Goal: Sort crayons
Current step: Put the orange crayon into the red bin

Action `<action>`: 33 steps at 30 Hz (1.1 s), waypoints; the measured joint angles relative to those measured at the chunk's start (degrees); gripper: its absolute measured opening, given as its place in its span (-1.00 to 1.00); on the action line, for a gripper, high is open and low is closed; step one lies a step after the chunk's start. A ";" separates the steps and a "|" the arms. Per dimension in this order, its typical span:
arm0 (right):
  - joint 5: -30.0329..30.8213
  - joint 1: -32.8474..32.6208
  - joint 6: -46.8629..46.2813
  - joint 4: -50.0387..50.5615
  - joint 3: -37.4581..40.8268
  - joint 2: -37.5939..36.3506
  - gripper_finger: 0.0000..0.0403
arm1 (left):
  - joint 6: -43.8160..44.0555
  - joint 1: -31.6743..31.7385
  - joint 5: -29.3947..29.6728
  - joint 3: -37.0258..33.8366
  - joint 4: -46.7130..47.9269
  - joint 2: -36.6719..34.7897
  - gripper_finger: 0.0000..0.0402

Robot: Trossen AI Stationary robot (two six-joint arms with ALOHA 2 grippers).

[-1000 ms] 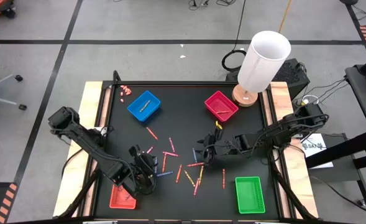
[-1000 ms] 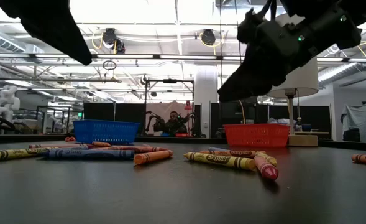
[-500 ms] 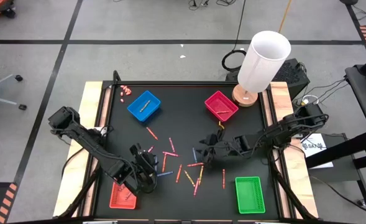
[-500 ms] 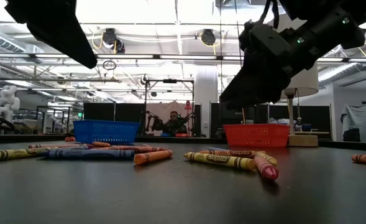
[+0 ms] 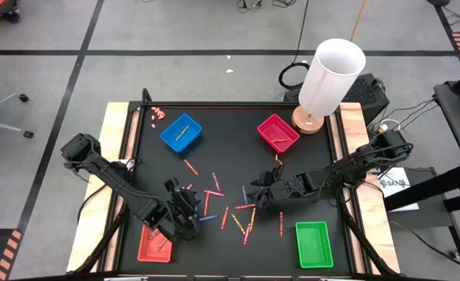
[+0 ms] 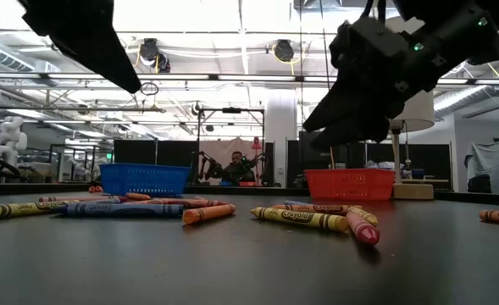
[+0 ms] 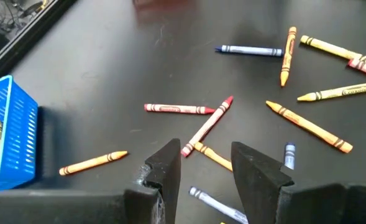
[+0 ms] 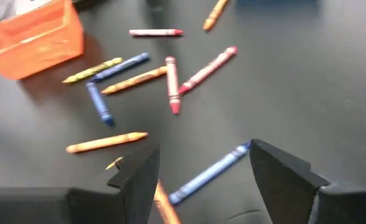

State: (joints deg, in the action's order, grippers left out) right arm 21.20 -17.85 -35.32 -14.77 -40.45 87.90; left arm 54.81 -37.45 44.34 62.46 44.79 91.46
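Black tabletop (image 5: 230, 148) carries scattered crayons (image 5: 228, 211) at lower centre of the high view. Right gripper (image 5: 254, 192) hangs above them, jaws apart, empty. Left gripper (image 5: 184, 208), lower left beside the red tray (image 5: 153, 247), also has its jaws apart and empty.

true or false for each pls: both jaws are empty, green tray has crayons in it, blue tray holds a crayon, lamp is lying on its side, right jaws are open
1. Neither the left gripper nor the right gripper holds a crayon. True.
2. The green tray has crayons in it. False: it looks empty in the high view.
3. The blue tray holds a crayon. True: one lies inside it.
4. The lamp is lying on its side. False: it stands upright at the table's far right corner.
5. The right gripper's jaws are open. True: they stand wide above a blue crayon.
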 joint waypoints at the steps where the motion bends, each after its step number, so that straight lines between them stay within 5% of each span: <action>1: -0.46 -0.28 0.39 -0.69 0.00 0.00 0.17 | -0.18 0.00 0.05 0.00 -0.15 0.00 -0.30; 8: -8.02 -1.63 11.87 -1.24 -0.15 0.00 0.17 | -1.64 0.00 0.13 0.00 -0.96 0.00 -0.30; 14: -8.06 -2.64 23.29 1.33 -0.20 0.00 0.15 | -1.58 0.00 0.14 0.00 -0.98 0.00 -0.30; 23: -11.05 -2.90 27.81 3.71 -0.20 2.27 -0.06 | -1.62 0.00 0.45 0.00 -1.00 0.00 -0.30; 33: -13.89 -1.63 31.53 -4.60 -0.20 10.42 -0.19 | -1.58 0.00 0.55 0.00 -1.03 0.04 -0.30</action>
State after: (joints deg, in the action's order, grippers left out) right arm 7.31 -19.48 -3.79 -19.37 -40.64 98.32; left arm 53.23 -37.45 44.88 62.46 43.76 91.50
